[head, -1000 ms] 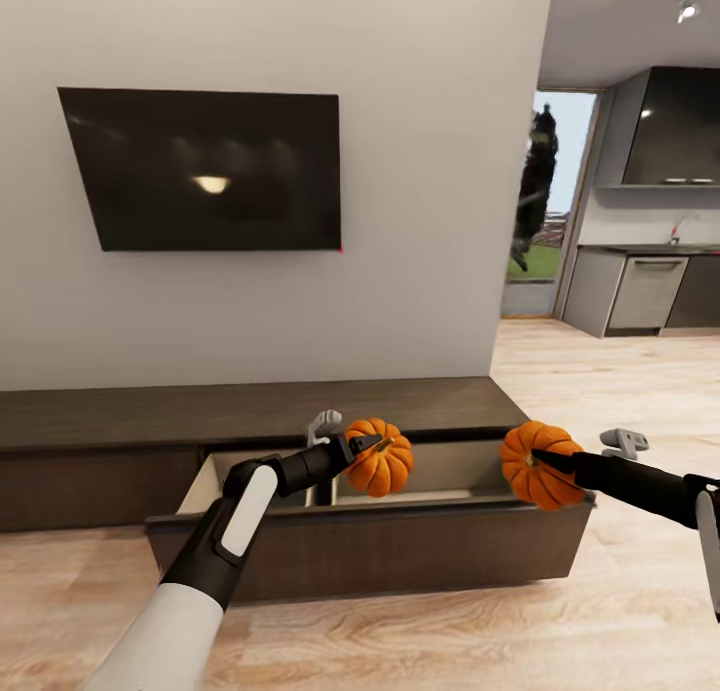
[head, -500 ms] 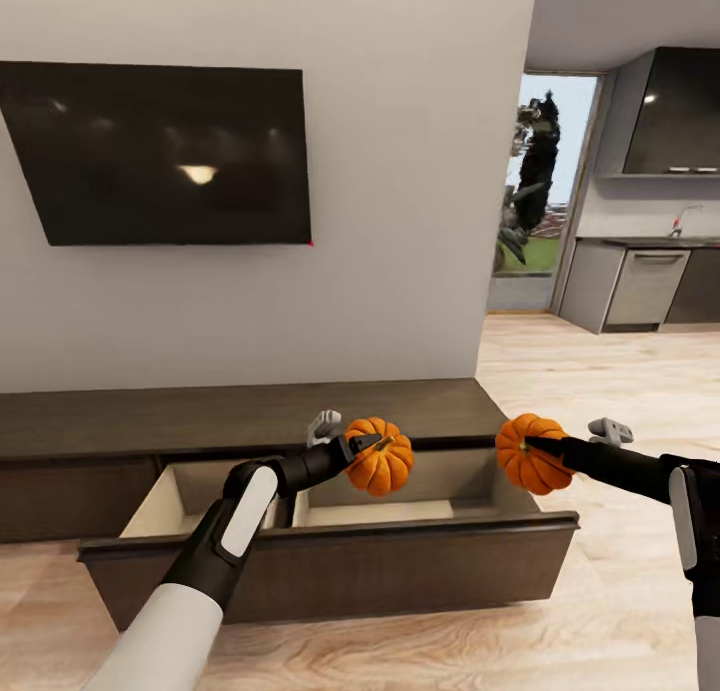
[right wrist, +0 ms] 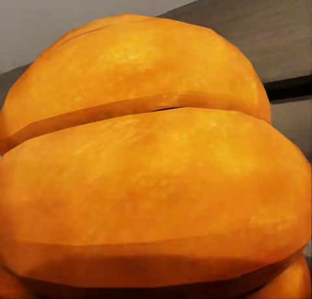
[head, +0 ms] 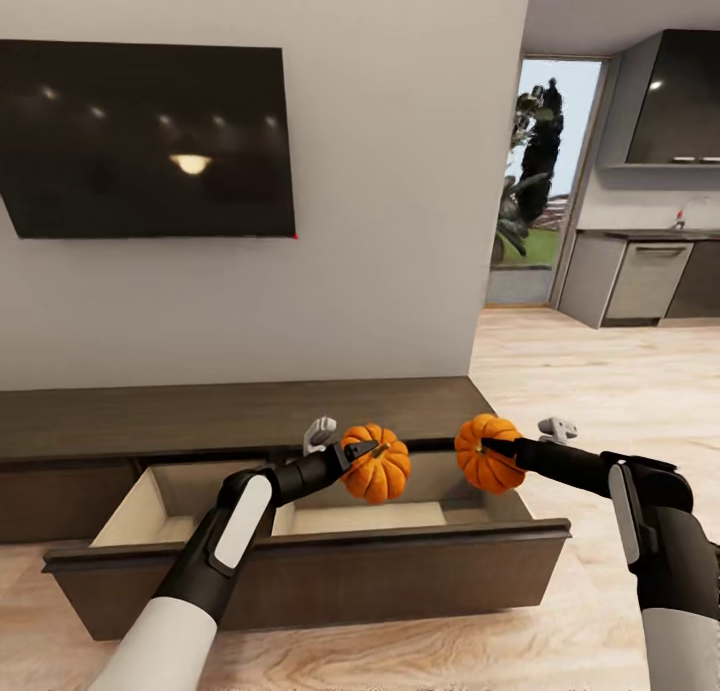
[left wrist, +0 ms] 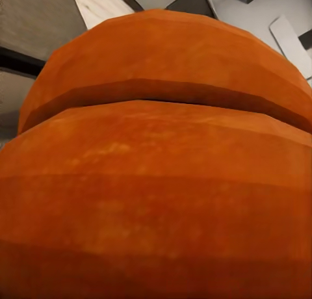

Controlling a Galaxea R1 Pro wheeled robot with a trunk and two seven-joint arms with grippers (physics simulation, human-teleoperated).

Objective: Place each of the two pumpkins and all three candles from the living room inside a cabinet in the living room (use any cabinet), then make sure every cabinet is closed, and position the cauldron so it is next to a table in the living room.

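Observation:
I hold one orange pumpkin in my left gripper, shut on it, above the open drawer of the long dark brown cabinet. My right gripper is shut on the other pumpkin, which hangs over the drawer's right end. Each pumpkin sits close up before a wrist camera: the left pumpkin and the right pumpkin. The drawer's pale inside has two bare compartments. Candles and cauldron are out of view.
A black TV hangs on the grey wall above the cabinet. To the right a doorway leads outdoors and grey kitchen units stand beyond. Light wood floor stretches right of the cabinet.
The head view has shifted, so the cabinet sits further left and closer. My right gripper has carried its pumpkin leftward, still over the drawer's right end. The left pumpkin stays put.

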